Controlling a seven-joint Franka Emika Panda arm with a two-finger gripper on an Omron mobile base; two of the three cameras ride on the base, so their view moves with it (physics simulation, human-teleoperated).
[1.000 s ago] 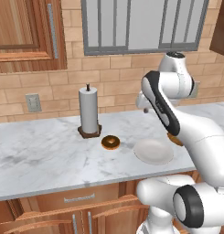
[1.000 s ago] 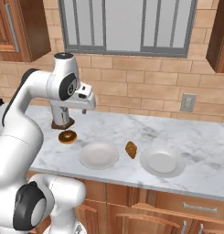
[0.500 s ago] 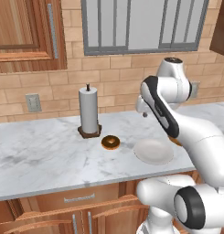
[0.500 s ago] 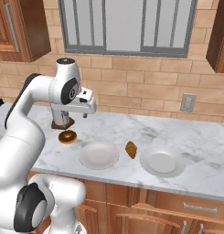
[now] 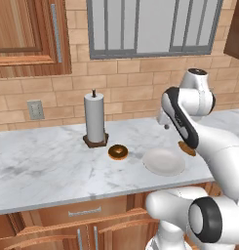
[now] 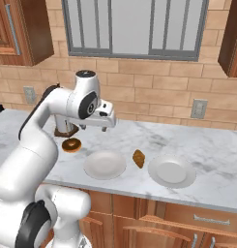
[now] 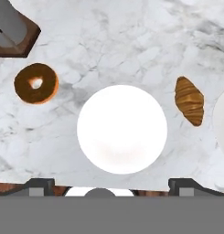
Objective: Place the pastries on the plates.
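wide-open gripper (image 7: 111, 185) hovers above the plate (image 7: 122, 129), between doughnut (image 7: 36, 83) and croissant (image 7: 189, 100).

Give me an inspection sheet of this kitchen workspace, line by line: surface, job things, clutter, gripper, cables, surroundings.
Surface: grey-veined marble counter.
Job's things: doughnut and croissant both lie on the bare counter; near plate sits between them with nothing on it; far plate also bare.
Clutter: paper towel roll upright on a dark wooden base, behind the doughnut.
Gripper: gripper open, holding nothing, raised above the counter over the near plate.
Cables: nothing seen.
Surroundings: brick wall, window, wall outlets, wooden cabinets above and below.
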